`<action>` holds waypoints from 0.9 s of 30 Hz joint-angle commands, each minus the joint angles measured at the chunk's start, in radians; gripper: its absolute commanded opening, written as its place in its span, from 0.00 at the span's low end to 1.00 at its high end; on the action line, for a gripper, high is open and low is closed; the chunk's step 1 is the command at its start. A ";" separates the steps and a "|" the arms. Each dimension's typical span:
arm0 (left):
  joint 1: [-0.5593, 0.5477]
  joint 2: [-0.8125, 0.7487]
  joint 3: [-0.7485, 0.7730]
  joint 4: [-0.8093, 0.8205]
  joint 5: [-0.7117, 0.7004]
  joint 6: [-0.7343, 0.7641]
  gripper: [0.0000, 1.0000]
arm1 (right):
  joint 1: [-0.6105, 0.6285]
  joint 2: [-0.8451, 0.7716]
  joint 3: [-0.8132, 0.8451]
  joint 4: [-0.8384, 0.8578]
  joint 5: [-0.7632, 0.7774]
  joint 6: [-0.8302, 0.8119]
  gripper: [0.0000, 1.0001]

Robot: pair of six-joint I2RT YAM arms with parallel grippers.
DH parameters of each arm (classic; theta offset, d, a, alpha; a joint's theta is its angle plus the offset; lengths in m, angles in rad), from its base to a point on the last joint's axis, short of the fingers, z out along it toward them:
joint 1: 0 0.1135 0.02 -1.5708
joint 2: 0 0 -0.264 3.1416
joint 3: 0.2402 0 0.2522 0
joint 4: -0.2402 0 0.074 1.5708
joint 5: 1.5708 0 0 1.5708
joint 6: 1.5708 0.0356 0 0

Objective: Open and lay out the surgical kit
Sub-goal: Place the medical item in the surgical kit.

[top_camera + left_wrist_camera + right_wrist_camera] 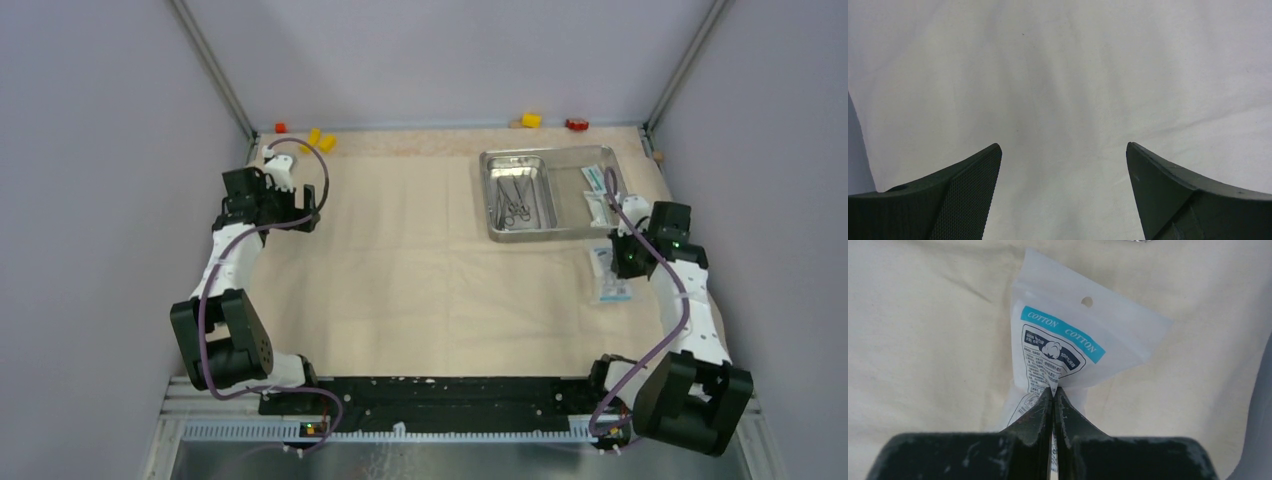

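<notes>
The beige cloth wrap (400,260) lies spread flat over the table. The steel tray (550,153) sits on it at the back right, with thin metal instruments (512,200) in its left part and white-and-teal packets (596,190) in its right part. My right gripper (628,252) is shut on a white-and-teal cotton packet (1073,335), pinched across its middle by the closed tips (1053,390). This packet (608,280) hangs low over the cloth in front of the tray. My left gripper (305,208) is open and empty (1063,147) over bare cloth (1063,75) at the far left.
Small red (281,127) and yellow (320,140) blocks lie along the back edge at the left. Another yellow (531,120) and red (576,124) block lie at the back right. Grey walls and metal posts close in the sides.
</notes>
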 commanded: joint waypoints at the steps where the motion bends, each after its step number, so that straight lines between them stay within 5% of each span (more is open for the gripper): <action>1: 0.003 -0.038 0.040 0.013 0.009 -0.008 0.99 | -0.004 0.093 -0.027 0.017 -0.051 -0.068 0.00; 9: 0.003 -0.010 0.051 0.018 -0.011 -0.005 0.99 | -0.004 0.253 -0.023 0.001 -0.056 -0.087 0.01; 14: 0.003 0.018 0.054 0.032 -0.013 -0.008 0.99 | -0.003 0.246 -0.018 -0.007 -0.064 -0.098 0.28; 22: 0.003 0.093 0.092 0.035 -0.036 0.010 0.99 | -0.004 0.159 0.141 -0.046 -0.060 -0.066 0.59; 27: 0.003 0.128 0.106 0.052 -0.022 -0.004 0.99 | -0.001 0.241 0.358 -0.004 -0.097 0.003 0.65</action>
